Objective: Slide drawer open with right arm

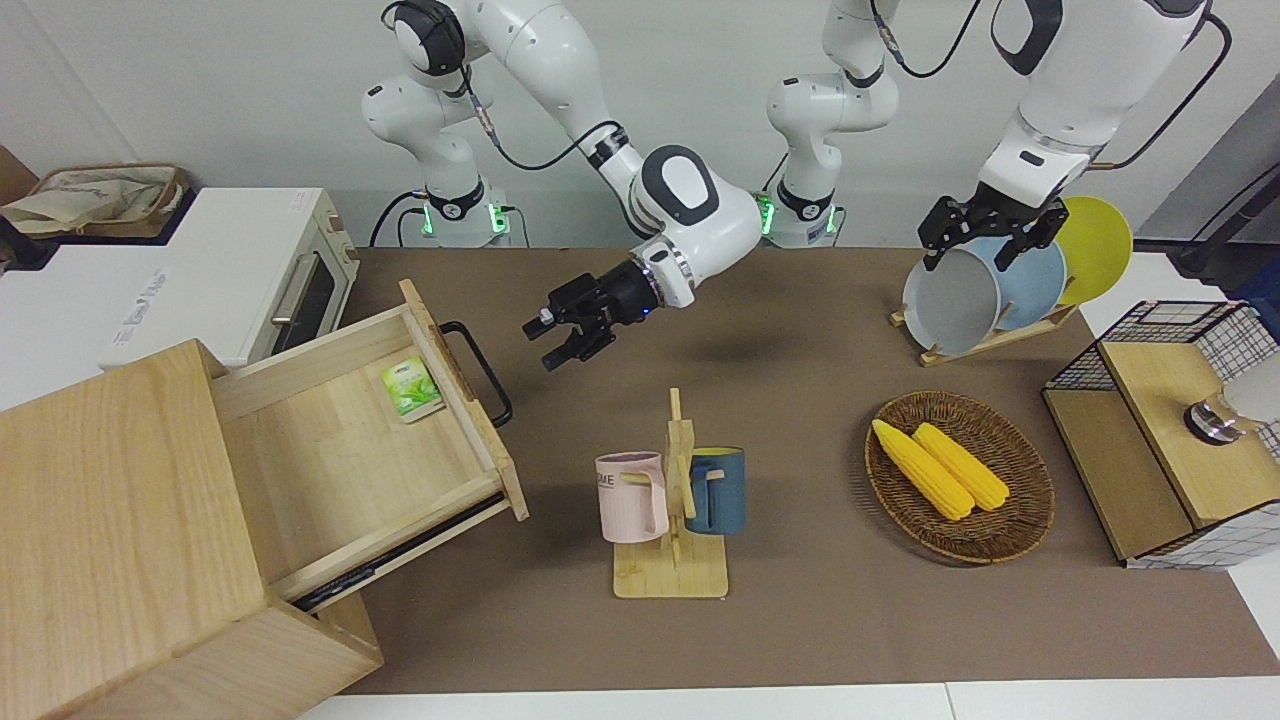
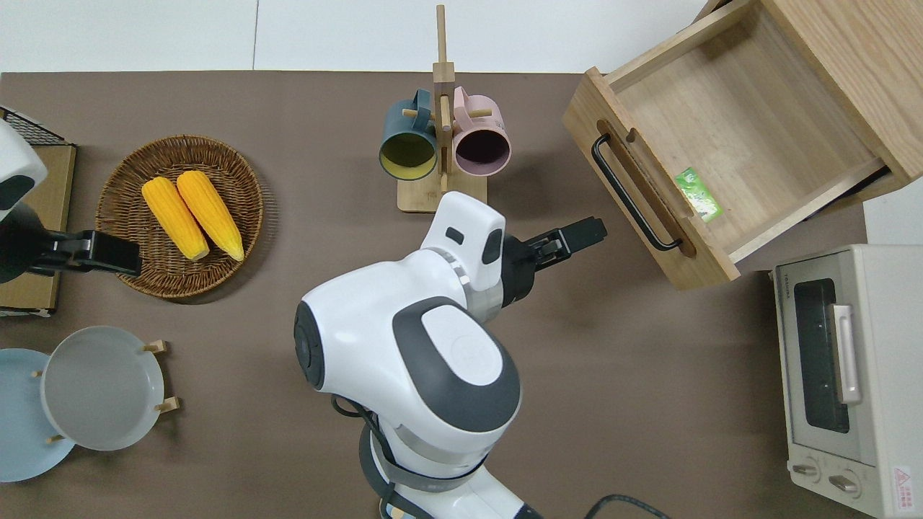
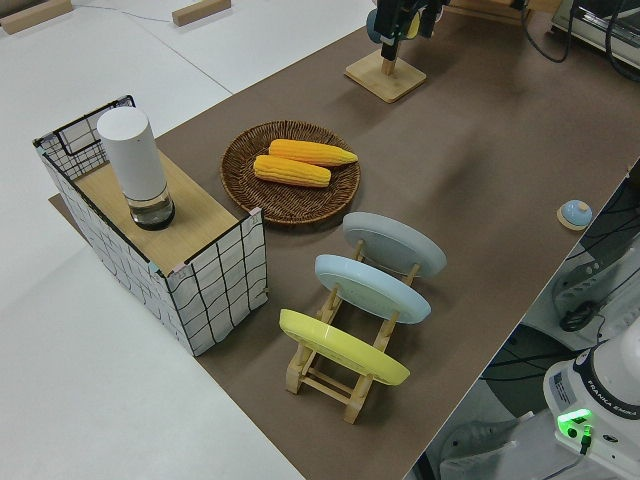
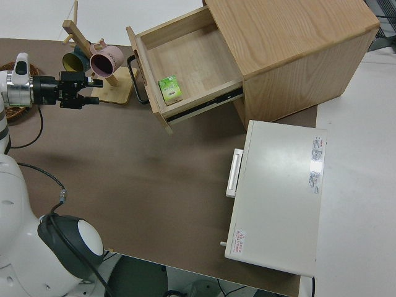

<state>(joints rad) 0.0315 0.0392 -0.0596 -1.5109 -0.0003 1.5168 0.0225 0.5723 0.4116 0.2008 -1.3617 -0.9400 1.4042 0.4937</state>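
White toaster oven (image 2: 887,346) stands nearest to the robots, at the right arm's end of the worktop (image 2: 649,375), and it plays no part in the task. A little farther out, the right arm (image 2: 411,360) holds its end effector (image 2: 577,234) over bare worktop, near the black bar handle (image 2: 634,194) but clearly apart from it. Its fingers are spread and they grip nothing. The end effector points toward the handle, probably because the bar is the only good place to pull. Farther again is the drawer (image 2: 735,122), which is already pulled far out of the big light-wood box (image 2: 858,65). Most of its wooden floor is visible, and a small green packet (image 2: 698,194) lies inside, close to the front panel. Since the drawer stands this far out and the fingers are free, I judge that the opening is done or almost done. The mug rack (image 2: 441,194) stands beside the drawer front, so a wide swing there could hit it. The left arm's end effector (image 1: 985,235) is parked, its fingers apart and empty.
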